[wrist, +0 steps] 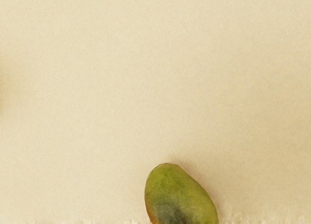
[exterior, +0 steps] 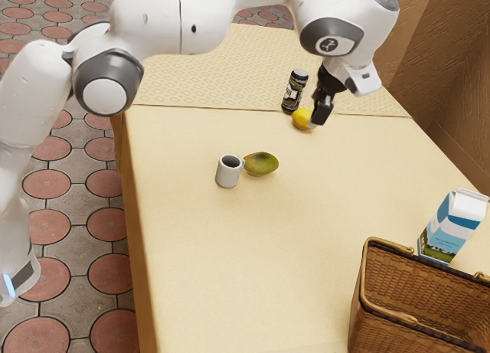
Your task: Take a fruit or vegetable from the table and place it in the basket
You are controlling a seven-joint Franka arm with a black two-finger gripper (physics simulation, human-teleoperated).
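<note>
My gripper (exterior: pixel 322 113) hangs above the table (exterior: pixel 230 269); a mango (exterior: pixel 262 164) lies beside a cup (exterior: pixel 227 174), and a carton (exterior: pixel 450 227) stands by a basket (exterior: pixel 440 330).

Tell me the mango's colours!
The mango is green, with a dark patch and an orange-red edge; the wrist view shows it best.

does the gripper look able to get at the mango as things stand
Probably yes: nothing lies on the mango, and bare tabletop borders its side away from the mug. That mug stands close beside it, so the gripper may need care there.
</note>
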